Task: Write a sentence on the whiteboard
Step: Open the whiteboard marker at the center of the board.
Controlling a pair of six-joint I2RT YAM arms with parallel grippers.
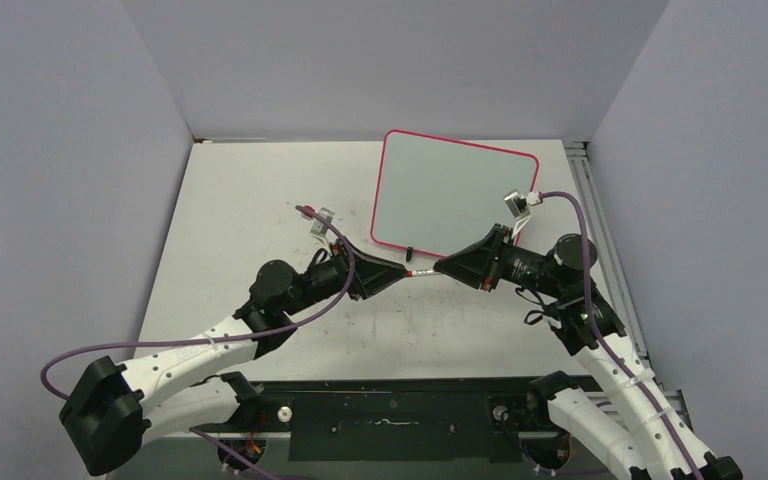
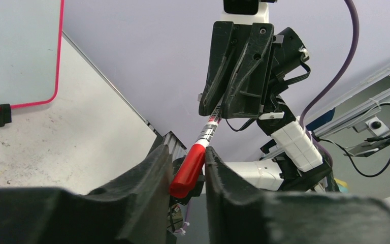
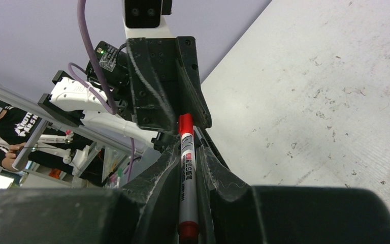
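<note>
The left arm reaches in from 7 o'clock of the overhead view across the scuffed white worktop. The left gripper sits near the middle and points toward 3 o'clock. Its wrist camera shows the fingers standing narrow, one on each side of the red cap of a marker. Both inner faces are still closing on the cap, though how firm the hold will be cannot be told.

The marker spans the short gap between the two grippers along the 9-to-3 line, with the cap at its 9 o'clock end.

At its 3 o'clock end, the right gripper points toward 9 o'clock, tip to tip with the left one. Its fingers are closed tight on the marker's white printed barrel. The right arm comes up from 5 o'clock, with a purple cable looping over it.

The whiteboard stands propped up on the worktop at 12 to 1 o'clock of the meeting grippers. It is turned slightly askew, its face plain pale grey inside the pink-red rim. Its near corner and a black clip foot sit just at 12 o'clock of the marker, apart from it.
</note>
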